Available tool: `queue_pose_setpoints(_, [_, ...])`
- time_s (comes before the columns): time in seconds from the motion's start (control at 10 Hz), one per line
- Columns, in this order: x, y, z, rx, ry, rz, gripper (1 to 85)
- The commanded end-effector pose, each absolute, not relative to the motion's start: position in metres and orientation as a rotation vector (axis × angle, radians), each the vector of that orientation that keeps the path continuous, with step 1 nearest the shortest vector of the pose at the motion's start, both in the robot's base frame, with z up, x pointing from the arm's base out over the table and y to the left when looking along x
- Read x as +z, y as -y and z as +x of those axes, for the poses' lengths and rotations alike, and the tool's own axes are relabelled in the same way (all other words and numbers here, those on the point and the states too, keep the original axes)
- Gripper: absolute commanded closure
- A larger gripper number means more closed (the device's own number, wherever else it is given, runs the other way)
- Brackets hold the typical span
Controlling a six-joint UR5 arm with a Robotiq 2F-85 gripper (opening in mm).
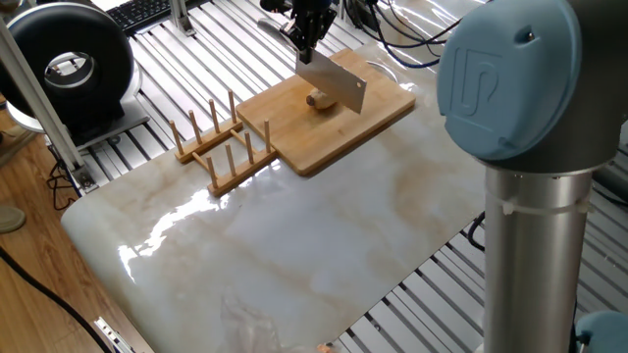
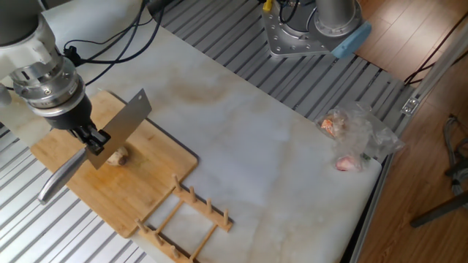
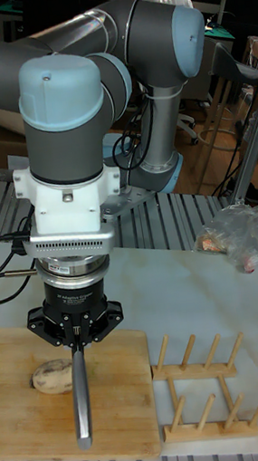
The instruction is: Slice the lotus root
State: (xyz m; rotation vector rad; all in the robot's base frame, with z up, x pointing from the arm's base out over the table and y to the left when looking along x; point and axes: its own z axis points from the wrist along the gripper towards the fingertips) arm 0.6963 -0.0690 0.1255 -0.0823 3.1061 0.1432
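- Table (image 2: 292, 161): pale marbled top laid on a ribbed metal frame; carries every item listed below.
- Robot arm (image 3: 66, 112): grey tubes with light blue joint caps, reaching down over the board end of the table; base column large in the foreground of one fixed view.
- Bamboo board (image 2: 146, 186): rectangular, flat at one end of the table, one corner next to the wooden rack.
- Wooden rack (image 2: 186, 219): two rails with upright pegs, lying flat just beside the board.
- Cleaver (image 2: 121, 128): broad grey blade with metal handle; held in the pincer by the blade, next to the handle, blade tilted and poised above the board, close over the lotus root. Whether the edge touches the root cannot be told.
- Pincer (image 3: 74, 335): black, two-fingered, pointing down, clamped on the cleaver blade beside the handle, which projects toward the board's near edge in the tall fixed view.
- Clear plastic bag (image 2: 358, 131): crumpled, with something orange-pink inside, at the opposite end of the table, well apart from the board.
- Lotus root (image 2: 119, 155): small beige-tan rounded chunk, resting on the board near its middle, partly hidden behind the blade in one fixed view; seen whole just beside the handle in the tall fixed view.
- Small pink lump (image 2: 346, 163): on the tabletop near the bag.
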Motion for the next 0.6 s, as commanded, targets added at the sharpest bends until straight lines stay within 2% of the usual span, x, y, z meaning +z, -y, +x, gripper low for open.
queue_pose_setpoints(0.0, [0.1218,0.07,0.7001,0.159,-3.09,-0.043,84.3])
queue_pose_setpoints(0.2, [0.1191,0.0643,0.6936,0.201,-3.1,-0.039,84.3])
queue_pose_setpoints(0.5, [0.1148,0.0678,0.6937,0.176,-3.094,-0.046,84.3])
